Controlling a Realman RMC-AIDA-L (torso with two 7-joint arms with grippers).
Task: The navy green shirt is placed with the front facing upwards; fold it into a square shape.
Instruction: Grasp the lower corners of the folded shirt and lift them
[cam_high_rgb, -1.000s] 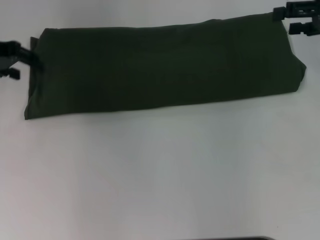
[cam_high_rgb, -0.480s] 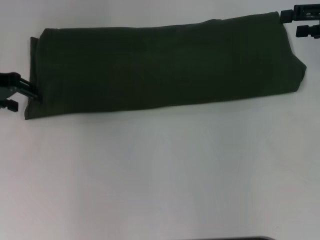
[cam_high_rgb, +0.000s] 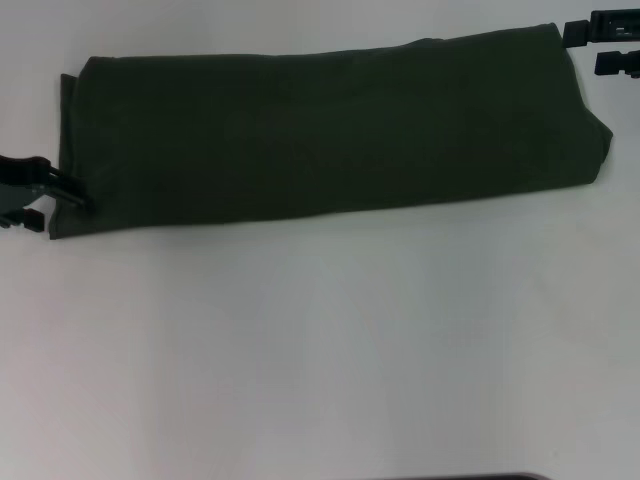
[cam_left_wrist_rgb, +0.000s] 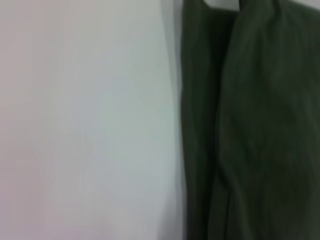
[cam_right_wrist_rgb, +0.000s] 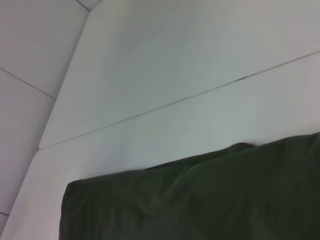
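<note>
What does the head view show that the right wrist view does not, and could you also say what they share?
Only the head view shows both grippers: the left gripper at the long folded dark olive-green cotton shirt's near left corner, and the right gripper beside its far right corner. Only the right wrist view shows a thin dark seam crossing the white table. Both show the shirt lying on that table.

The left gripper (cam_high_rgb: 45, 195) slid down the frame's left edge to the shirt's (cam_high_rgb: 330, 130) lower-left corner, while the right gripper (cam_high_rgb: 585, 48) at upper right drew slightly off the shirt's corner.
</note>
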